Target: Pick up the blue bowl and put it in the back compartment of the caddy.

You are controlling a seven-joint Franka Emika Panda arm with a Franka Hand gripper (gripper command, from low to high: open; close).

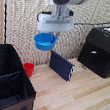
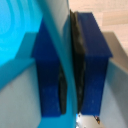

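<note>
The blue bowl [image 1: 44, 41] hangs in the air above the wooden table, tilted, with my gripper [image 1: 52, 36] shut on its rim. In the wrist view the bowl's bright-blue wall [image 2: 17, 45] fills one side, and its rim runs between my two dark-blue fingers [image 2: 92, 60], which press on it from both sides. The black caddy [image 1: 6, 81] stands at the exterior view's lower left, below and to the left of the bowl. Its dividers form compartments; the back compartment [image 1: 1, 58] lies farthest from the camera.
A small red cup [image 1: 28, 69] stands on the table beside the caddy's right wall. A flat dark-blue panel [image 1: 62, 65] stands upright to the right of it. A black boxy machine [image 1: 102, 52] sits at the exterior view's right. A light screen stands behind.
</note>
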